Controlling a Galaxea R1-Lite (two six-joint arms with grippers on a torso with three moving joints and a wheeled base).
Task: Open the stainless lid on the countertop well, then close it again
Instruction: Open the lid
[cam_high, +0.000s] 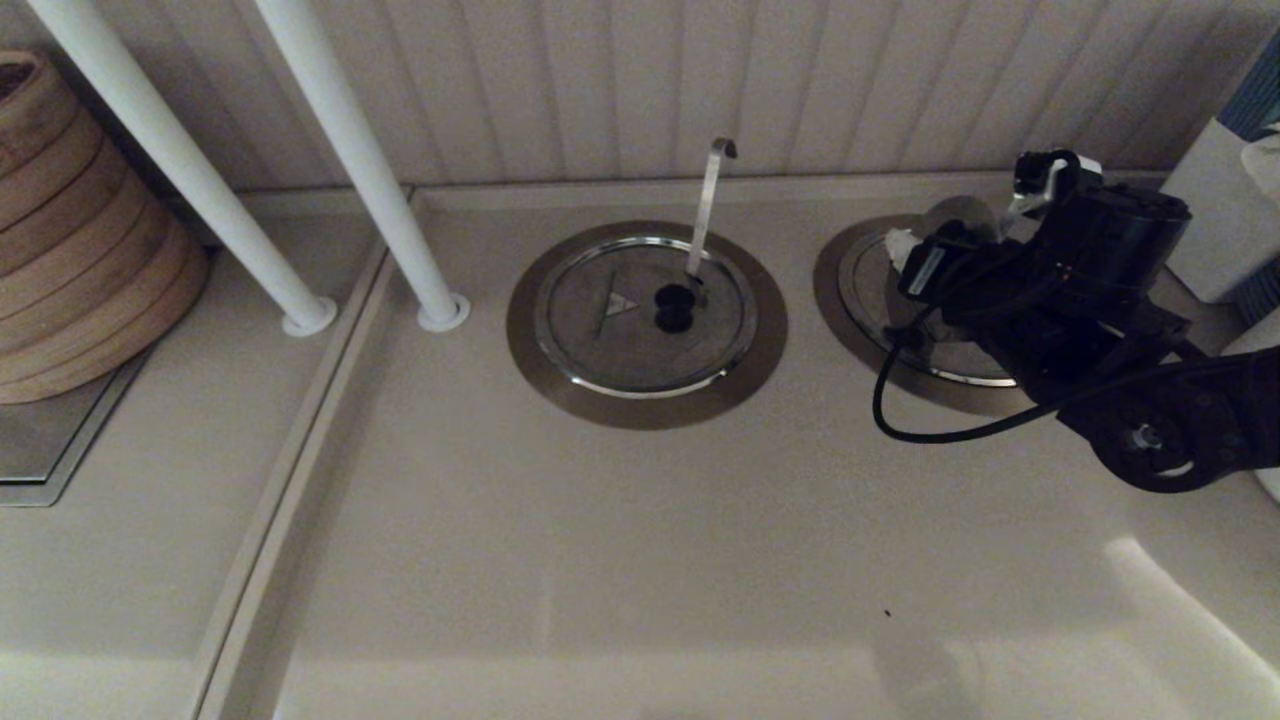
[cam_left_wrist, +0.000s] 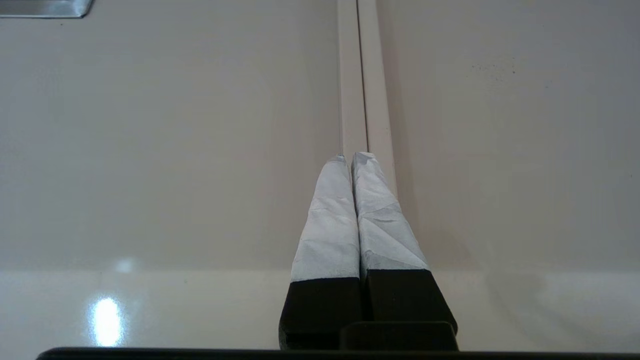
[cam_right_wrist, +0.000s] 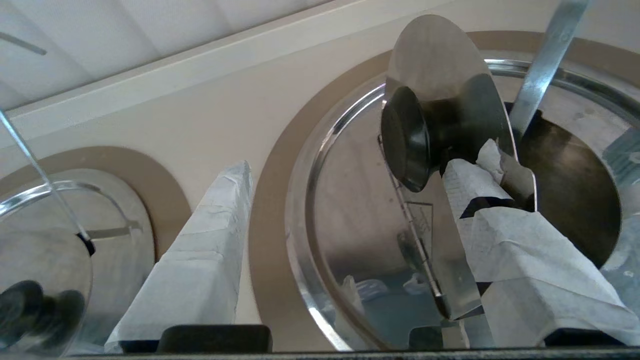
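Where the right hand reaches over the countertop well, its fingers are spread wide, one taped finger resting against the raised half of the stainless lid just beneath the black knob, the other finger standing well apart over the bare counter between the two wells, touching nothing. That lid half is tilted up on its hinge, its curved edge lifted away from the well's rim, while the other half lies flat beneath the gap between the fingers. Beyond the lifted half the dark interior of the well shows, and a straight metal handle rises out of it just beside the lid's far edge. In the head view the right hand and its black wrist cover most of this well, with the wall close behind and a white box near the outer side, so room there is tight

To the inner side of the right hand, the twin lid lies flat and shut in its own ring, a hook-tipped handle standing through it. Bare counter stretches wide on the near side of both wells

The left hand hangs low over a raised seam in the counter, fingers pressed together, holding nothing
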